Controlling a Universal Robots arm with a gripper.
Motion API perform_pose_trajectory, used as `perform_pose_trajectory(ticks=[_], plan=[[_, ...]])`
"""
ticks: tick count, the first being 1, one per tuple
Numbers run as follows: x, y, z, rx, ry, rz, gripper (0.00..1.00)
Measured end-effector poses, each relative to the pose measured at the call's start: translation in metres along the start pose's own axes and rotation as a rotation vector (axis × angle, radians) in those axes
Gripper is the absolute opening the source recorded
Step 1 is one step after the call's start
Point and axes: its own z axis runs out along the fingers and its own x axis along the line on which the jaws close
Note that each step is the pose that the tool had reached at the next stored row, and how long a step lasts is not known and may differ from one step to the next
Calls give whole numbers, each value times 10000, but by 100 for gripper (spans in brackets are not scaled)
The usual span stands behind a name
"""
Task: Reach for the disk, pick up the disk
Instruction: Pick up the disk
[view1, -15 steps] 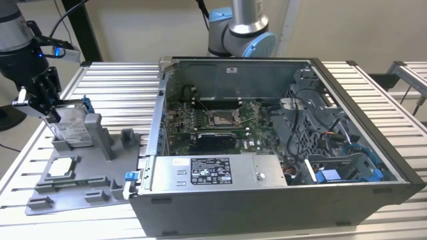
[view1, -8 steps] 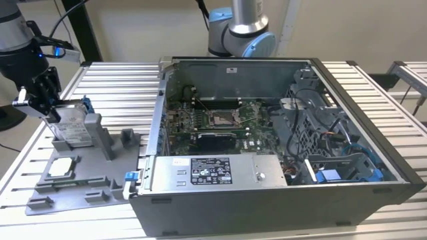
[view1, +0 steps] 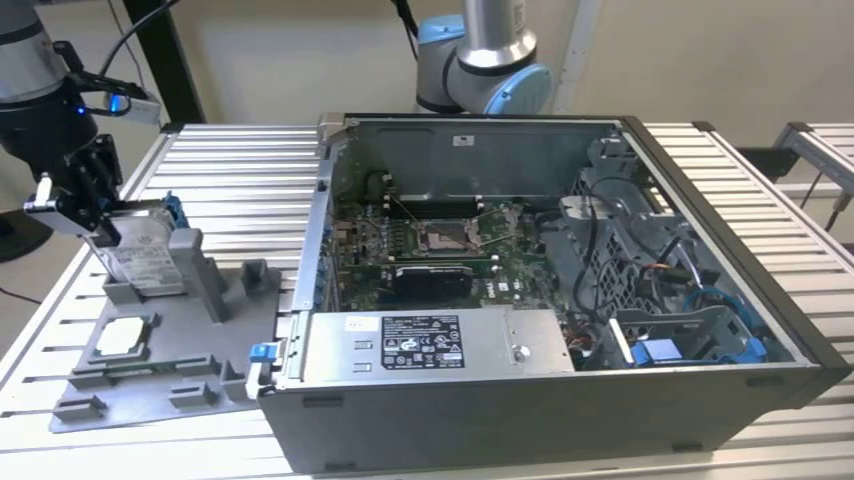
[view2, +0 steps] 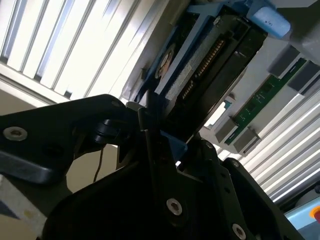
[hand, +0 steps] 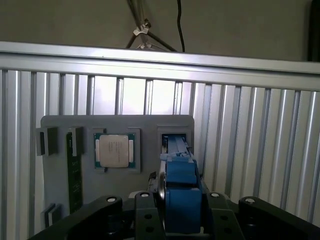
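Blue plastic sits right in the middle of the first wrist view: that's the carrier frame of the disk (hand: 180, 192), standing on edge with the tool (hand: 181, 212) straddling it. The black fingers (hand: 212, 207) sit tight against both sides of the frame, so the tool has the disk gripped at its upper end. The disk's lower end sits in a slot of the grey tray (hand: 115, 122).

In the exterior view, the tool (view1: 96, 222) is far over on the exterior view's left. It comes down straight down onto the top of the disk (view1: 140, 258). The disk stands upright and slightly tilted, its white label facing out, in a raised holder on the grey tray (view1: 160, 395). The tray lies on the slatted aluminium bench (view1: 240, 180).

A processor chip (view1: 120, 335) lies flat in its pocket just beside the disk's holder, and a green memory stick (hand: 75, 175) lies in a slot on the chip's other side.

In the second wrist view, the disk (view2: 200, 65) shows its dark edge and connector pins, with the tool (view2: 160, 137) clamped on the blue frame.

Well apart, on the exterior view's right, the open computer case (view1: 534, 410) takes up the bench, with the labelled power-supply box (view1: 427, 340) in its near corner.
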Motion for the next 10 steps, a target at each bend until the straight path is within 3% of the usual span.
perform_pose_trajectory(ticks=[10], plan=[[-1,0,-1,-1,1,0,0]])
